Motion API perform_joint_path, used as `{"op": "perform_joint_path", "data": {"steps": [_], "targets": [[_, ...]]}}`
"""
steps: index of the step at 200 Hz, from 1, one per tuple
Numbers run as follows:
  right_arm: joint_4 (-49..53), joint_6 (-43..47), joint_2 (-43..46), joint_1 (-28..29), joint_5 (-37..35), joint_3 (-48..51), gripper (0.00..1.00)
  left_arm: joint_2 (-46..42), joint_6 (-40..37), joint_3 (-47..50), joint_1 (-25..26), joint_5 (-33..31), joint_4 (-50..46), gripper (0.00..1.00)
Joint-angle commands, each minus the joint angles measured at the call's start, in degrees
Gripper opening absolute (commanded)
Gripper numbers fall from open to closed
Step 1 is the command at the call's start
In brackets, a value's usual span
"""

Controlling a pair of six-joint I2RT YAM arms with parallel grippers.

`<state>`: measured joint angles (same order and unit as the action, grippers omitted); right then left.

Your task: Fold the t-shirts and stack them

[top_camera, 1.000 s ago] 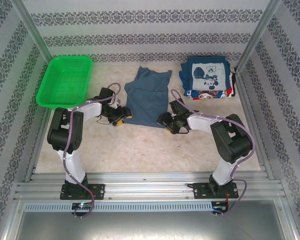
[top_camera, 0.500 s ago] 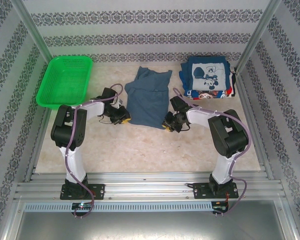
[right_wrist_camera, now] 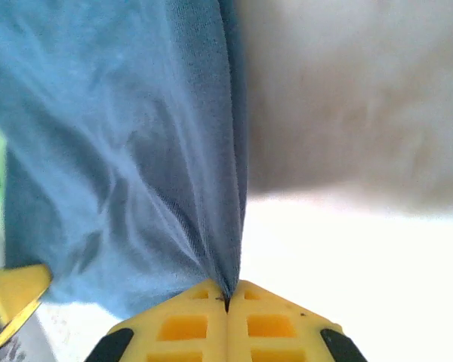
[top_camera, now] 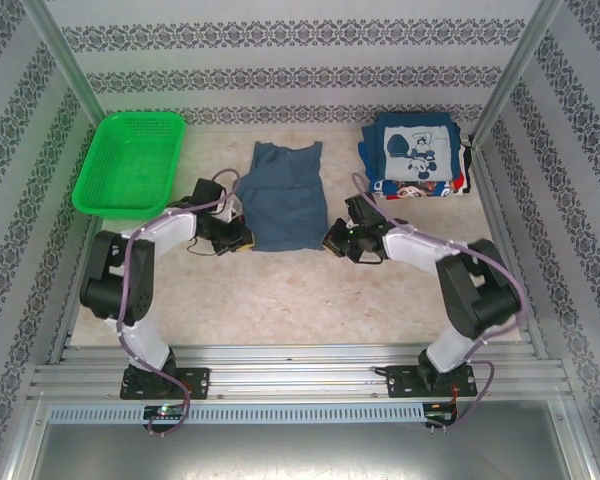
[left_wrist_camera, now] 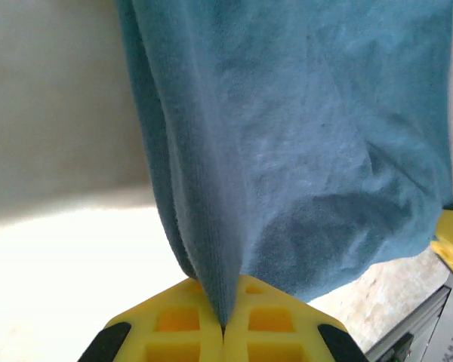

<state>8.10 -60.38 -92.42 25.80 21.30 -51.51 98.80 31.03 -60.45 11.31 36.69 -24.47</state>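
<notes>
Clamped on cloth at both sides now: left jaws pinching the near-left corner of the slate-blue t-shirt (top_camera: 285, 200), right jaws the near-right corner, where a second ago both stood apart just beside the hem. Shirt already dragged a little leftward and sitting shorter, mid-desk (top_camera: 280, 300). Grasp made, then; likely next, carrying the near edge over toward the collar for the first fold. Folded stack of printed t-shirts (top_camera: 415, 155) at far right, near the right arm; green basket (top_camera: 130, 160) at far left, well apart. Neither touching the shirt nor lying in the fold's way.
</notes>
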Motion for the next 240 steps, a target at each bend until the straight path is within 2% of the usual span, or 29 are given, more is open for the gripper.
{"op": "perform_joint_path", "data": {"steps": [1,52,80,114,164,240], "targets": [[5.9,-3.0,8.9,1.9,1.3,5.8,0.0,-5.6,-1.3,5.0,0.6,-0.9,-4.7,0.0],[19.4,-9.1,24.2,9.4,2.0,9.8,0.0,-22.5,7.4,17.4,2.7,1.9,-8.7,0.0],[23.4,-8.3,25.6,8.5,2.1,6.1,0.0,-27.5,8.5,14.2,2.5,1.2,-13.7,0.0],[27.4,-3.5,21.3,6.0,2.9,-3.3,0.0,-20.2,7.0,-0.3,1.6,3.8,-16.3,0.0],[30.7,3.8,13.7,-1.7,5.7,-15.8,0.0,-7.4,3.9,-18.5,-2.0,5.9,-16.8,0.0],[33.0,12.9,-3.5,-9.0,7.9,-30.5,0.0,11.2,0.8,-36.2,-4.5,8.0,-17.5,0.0]]}}
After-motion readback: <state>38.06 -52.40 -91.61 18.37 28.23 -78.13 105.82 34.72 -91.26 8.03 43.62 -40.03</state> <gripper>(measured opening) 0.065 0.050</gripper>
